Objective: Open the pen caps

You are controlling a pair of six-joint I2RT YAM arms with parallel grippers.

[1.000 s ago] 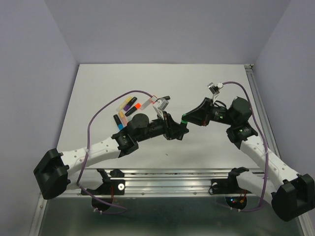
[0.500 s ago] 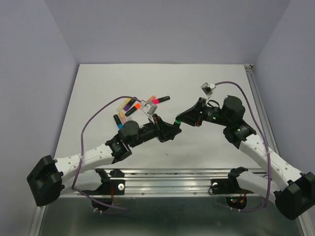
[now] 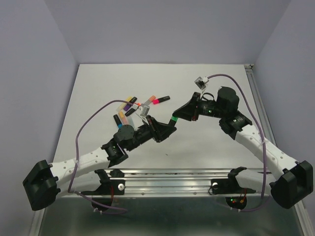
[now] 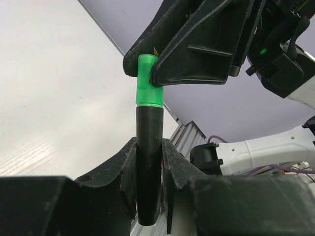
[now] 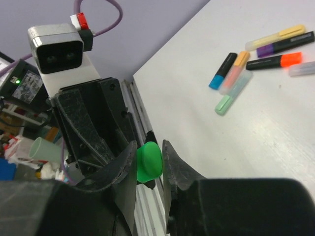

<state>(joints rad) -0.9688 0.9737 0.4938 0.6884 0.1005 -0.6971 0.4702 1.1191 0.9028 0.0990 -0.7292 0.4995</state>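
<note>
The bench point(image 3: 98, 88) is lit brightly and evenly from above; only faint, soft shadows are cast. In the wrist views it is washed nearly white and the near foreground is rendered dark and blurred; the green cap point(image 4: 149, 81) is kept sharp in the left one.

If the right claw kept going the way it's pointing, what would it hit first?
Likely the left gripper: the right gripper faces it, both holding one pen, right on its green cap.

Above the middle of the table point(image 3: 98, 93), the left gripper point(image 3: 169, 127) sat left of the right gripper point(image 3: 176, 118), tip to tip. The pen body point(image 4: 149, 132) sat in the left gripper, its pen cap point(image 4: 149, 81) in the right. Loose pens point(image 3: 134, 106) lay on the table behind and left of both.
</note>
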